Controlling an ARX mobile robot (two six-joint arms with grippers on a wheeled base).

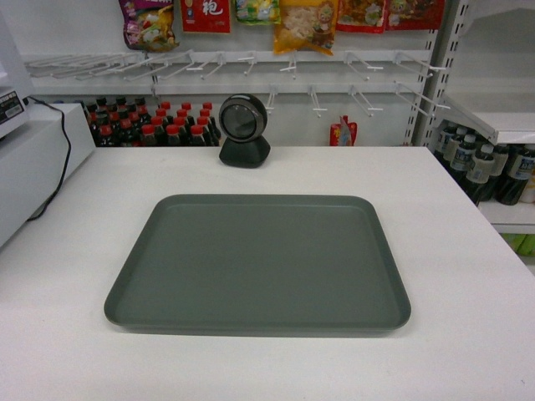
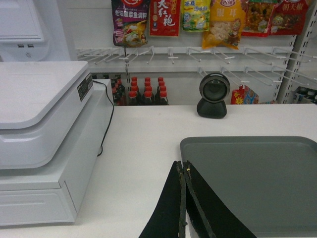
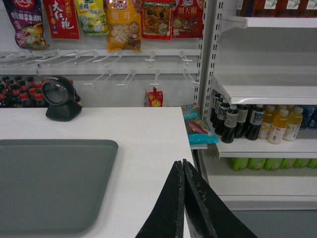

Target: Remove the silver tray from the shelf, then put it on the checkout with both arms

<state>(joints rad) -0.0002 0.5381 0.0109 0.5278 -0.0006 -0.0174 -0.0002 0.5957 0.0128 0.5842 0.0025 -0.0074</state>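
Silver tray (image 1: 257, 261) flat on checkout (image 1: 468, 251) — unheld.

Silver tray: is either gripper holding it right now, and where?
Neither. The silver tray lies free on the checkout; left gripper and right gripper are shut, empty.

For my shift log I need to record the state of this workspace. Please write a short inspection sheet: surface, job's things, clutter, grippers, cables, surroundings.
Surface: white checkout, flat, no spills seen.
Job's things: silver tray lies flat on the checkout, empty, held by neither arm.
Clutter: black scanner at the back edge; white register at the left.
Grippers: left gripper shut, clear of the tray; right gripper shut, over bare counter right of the tray.
Cables: one black cable runs down the register's side to the counter.
Surroundings: snack bags on hooks, red-capped bottles behind, shelf with drink bottles at right.
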